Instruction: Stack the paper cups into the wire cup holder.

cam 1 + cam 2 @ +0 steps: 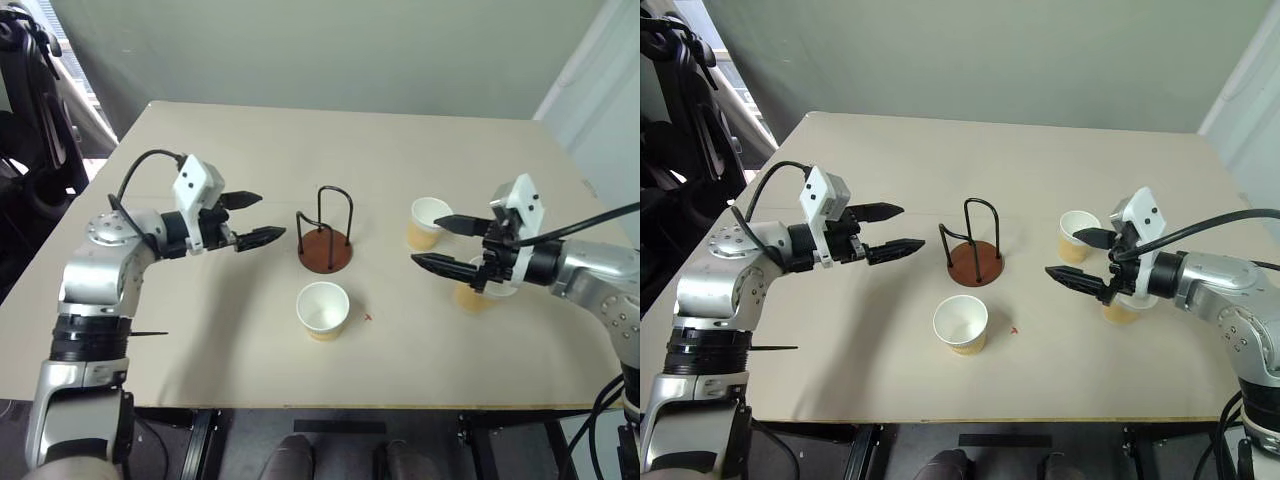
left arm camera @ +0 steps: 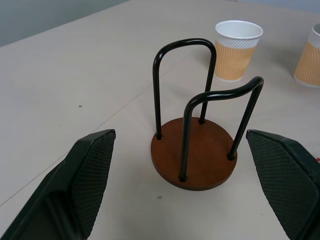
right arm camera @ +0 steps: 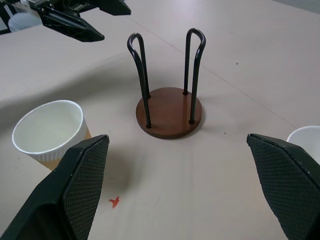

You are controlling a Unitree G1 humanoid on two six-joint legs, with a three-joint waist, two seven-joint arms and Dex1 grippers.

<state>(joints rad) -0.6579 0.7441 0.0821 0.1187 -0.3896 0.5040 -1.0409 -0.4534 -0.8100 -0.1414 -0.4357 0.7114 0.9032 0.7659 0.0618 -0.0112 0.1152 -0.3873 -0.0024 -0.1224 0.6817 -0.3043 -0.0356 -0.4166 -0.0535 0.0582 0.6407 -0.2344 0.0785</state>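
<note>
Paper cups, three in number, stand upright and mouth-up on the beige bench (image 1: pixel 200 330). The nearest cup (image 1: pixel 323 309) sits closest to the front edge, just in front of the wire cup holder, with a small red mark (image 1: pixel 368 318) on the bench beside it toward the robot's right. A second cup (image 1: pixel 477 291) stands well to the right, largely hidden beneath the right gripper. The third cup (image 1: pixel 428 222) stands just behind and a little inward of the second, apart from it.

The wire cup holder (image 1: pixel 325 247) stands at mid-bench, a round reddish-brown base carrying two upright black wire arches; it holds no cup.

The left gripper (image 1: pixel 252 219) hovers above the bench to the left of the holder, pointing toward it, its two black fingers spread wide apart and holding nothing. The right gripper (image 1: pixel 442 243) hovers on the opposite side, pointing inward toward the holder, fingers likewise spread wide with nothing between them; it hangs over the second cup without touching it.

Beyond the far edge of the bench rises a plain grey wall (image 1: pixel 350 50).
</note>
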